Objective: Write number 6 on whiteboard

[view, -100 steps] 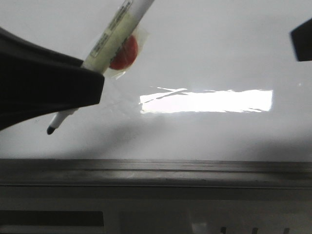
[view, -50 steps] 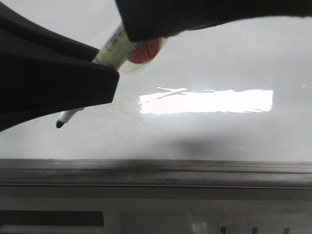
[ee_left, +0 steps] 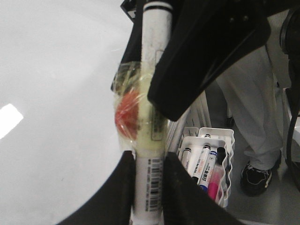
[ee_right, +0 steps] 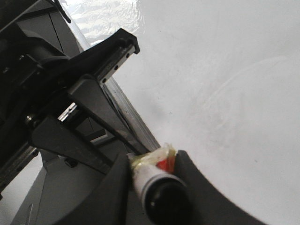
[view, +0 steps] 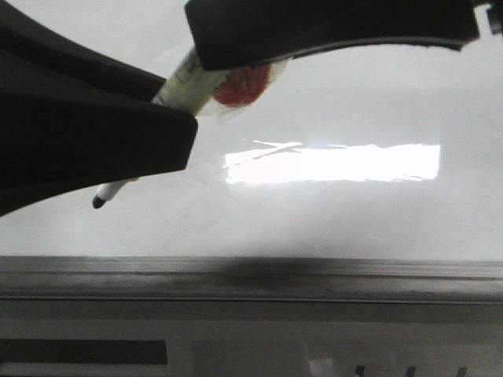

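Over the whiteboard [view: 330, 102], toward ten o'clock in the front view, a white marker [view: 185, 82] slants with its black tip [view: 98, 203] low at about eight o'clock, held in the air well clear of the glossy surface. The left gripper [ee_left: 148, 187] is clamped on the marker's lower barrel, its two dark fingers [ee_left: 112, 197] pressing either side near the barcode label. The right gripper [ee_right: 152, 171] grips the same marker at its upper end, fingers [ee_right: 112, 187] closed around the barrel beside the dark end cap. Clear tape wraps a red round piece [ee_left: 126, 115] against the yellowish middle of the barrel, between the two grips. No drawn line shows on the board in any view; only a bright window reflection [view: 334, 163] lies near centre. A grey metal rail [view: 314, 279] runs along the board's near edge at six o'clock. Beside the board in the left wrist view, a white basket [ee_left: 225, 140] holds several markers, and a person's leg in light trousers [ee_left: 248, 98] stands near it.
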